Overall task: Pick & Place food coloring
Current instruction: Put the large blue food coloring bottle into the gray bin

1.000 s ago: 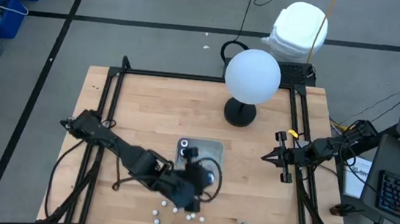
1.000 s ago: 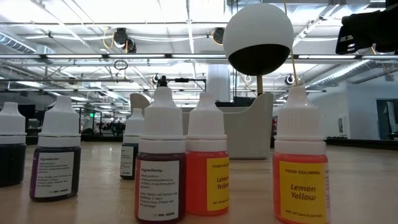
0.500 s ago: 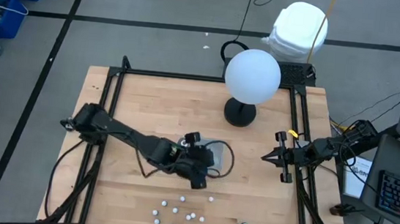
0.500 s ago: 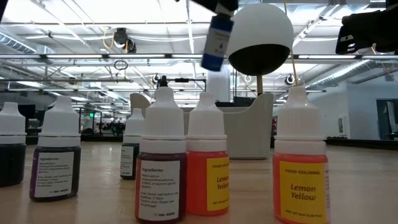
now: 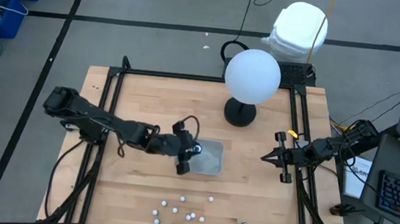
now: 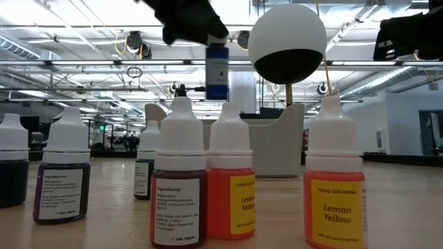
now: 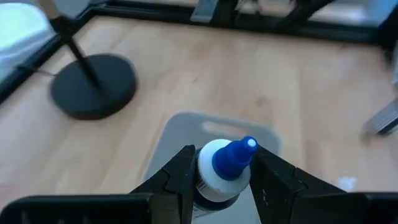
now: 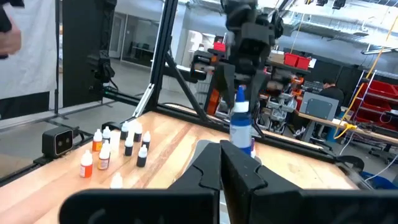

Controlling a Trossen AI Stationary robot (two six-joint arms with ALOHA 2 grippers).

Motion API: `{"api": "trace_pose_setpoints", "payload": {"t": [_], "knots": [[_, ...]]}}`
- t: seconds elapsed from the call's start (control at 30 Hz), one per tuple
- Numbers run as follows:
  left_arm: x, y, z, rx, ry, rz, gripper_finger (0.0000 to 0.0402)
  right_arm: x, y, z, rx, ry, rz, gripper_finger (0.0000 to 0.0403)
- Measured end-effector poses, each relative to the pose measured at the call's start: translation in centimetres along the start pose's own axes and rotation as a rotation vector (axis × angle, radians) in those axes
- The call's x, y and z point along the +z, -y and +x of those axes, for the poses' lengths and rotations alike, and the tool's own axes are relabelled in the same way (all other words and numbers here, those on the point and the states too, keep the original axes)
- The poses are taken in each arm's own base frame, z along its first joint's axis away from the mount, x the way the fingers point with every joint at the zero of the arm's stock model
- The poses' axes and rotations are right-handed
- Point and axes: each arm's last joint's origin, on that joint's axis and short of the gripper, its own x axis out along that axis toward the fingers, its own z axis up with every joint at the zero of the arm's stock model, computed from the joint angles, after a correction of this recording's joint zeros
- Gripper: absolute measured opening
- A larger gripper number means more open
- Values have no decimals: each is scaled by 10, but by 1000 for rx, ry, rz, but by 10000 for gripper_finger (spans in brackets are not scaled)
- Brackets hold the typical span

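Food coloring bottle [image 7: 219, 177], blue-tipped, hangs pinched in the left end effector [image 7: 221, 180] above the clear tray [image 5: 210, 157], apparently for placing there, while the right end effector [image 5: 268, 158] waits pressed together at the desk's [image 5: 157, 100] right edge.

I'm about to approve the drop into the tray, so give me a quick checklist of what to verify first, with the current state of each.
1. Left gripper shut on the blue-capped bottle: ok.
2. Bottle lifted off the table: ok.
3. Bottle over the clear tray: about midway between its left and right edges; ok.
4. Right gripper parked at the table's right side: ok.
5. What the tray already holds: cannot tell.
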Motion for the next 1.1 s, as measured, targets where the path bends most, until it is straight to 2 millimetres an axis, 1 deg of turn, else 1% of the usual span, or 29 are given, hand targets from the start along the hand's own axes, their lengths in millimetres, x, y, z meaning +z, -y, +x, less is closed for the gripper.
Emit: {"api": "trace_pose_setpoints", "payload": {"t": [0.07, 0.2, 0.57, 0.73, 0.97, 1.1], "knots": [[-3, -8, 4, -26, 27, -26, 125, 0, 0, 0, -1, 1, 0, 0], [-18, -21, 13, -30, -11, -30, 125, 0, 0, 0, -2, 4, 1, 0], [-19, -37, 18, -55, -52, -31, 125, 0, 0, 0, -1, 0, 0, 0], [-21, -41, 22, -65, -69, -36, 125, 0, 0, 0, 0, -3, -1, 0], [-34, -40, 39, -71, -130, -28, 125, 0, 0, 0, -1, -3, -1, 0], [-39, -39, 44, -67, -150, -29, 125, 0, 0, 0, 0, -4, -1, 0]]}}
